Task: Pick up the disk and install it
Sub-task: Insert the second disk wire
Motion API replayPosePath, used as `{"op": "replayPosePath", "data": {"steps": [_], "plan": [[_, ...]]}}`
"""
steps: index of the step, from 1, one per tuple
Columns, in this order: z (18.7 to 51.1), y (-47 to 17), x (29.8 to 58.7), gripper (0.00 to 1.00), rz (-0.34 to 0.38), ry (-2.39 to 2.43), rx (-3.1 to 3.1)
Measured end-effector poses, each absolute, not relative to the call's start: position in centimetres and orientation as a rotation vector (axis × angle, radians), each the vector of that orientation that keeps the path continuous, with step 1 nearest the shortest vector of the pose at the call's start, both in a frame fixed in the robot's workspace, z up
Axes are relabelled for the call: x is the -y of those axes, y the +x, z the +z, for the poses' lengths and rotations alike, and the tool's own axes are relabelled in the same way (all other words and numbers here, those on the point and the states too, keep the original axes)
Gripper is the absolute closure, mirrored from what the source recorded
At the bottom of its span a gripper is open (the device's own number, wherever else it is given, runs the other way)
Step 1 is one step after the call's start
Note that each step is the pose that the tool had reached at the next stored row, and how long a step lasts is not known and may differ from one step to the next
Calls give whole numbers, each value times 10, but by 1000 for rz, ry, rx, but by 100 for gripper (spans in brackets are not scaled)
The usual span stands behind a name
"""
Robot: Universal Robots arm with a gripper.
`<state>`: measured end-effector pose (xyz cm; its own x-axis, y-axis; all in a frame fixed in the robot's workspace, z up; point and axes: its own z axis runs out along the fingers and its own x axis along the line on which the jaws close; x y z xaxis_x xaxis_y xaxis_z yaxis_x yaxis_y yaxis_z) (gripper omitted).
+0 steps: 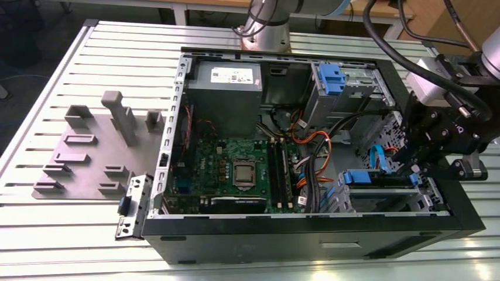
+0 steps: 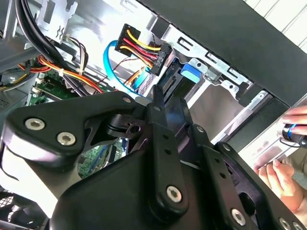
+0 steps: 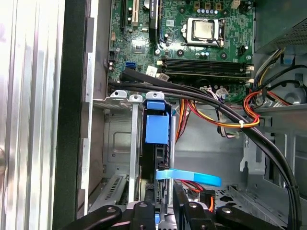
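Open computer case [image 1: 312,234] lies on the slatted table [image 1: 93,52], filling the frame's middle and right. At lower right, the claw [image 1: 414,167] hangs over the drive cage. The disk [image 3: 156,143] stands on edge in that cage, blue carrier tab showing. The claw is not clenched. Expect it dense, rigid and shock-sensitive; take it by the carrier's edges.
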<state>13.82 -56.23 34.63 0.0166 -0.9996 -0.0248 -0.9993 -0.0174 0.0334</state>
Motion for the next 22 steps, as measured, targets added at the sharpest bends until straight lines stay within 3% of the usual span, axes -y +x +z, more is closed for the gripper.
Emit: {"op": "replayPosePath", "data": {"steps": [22], "plan": [[343, 159, 545, 71, -66, 2235, 2197]]}}
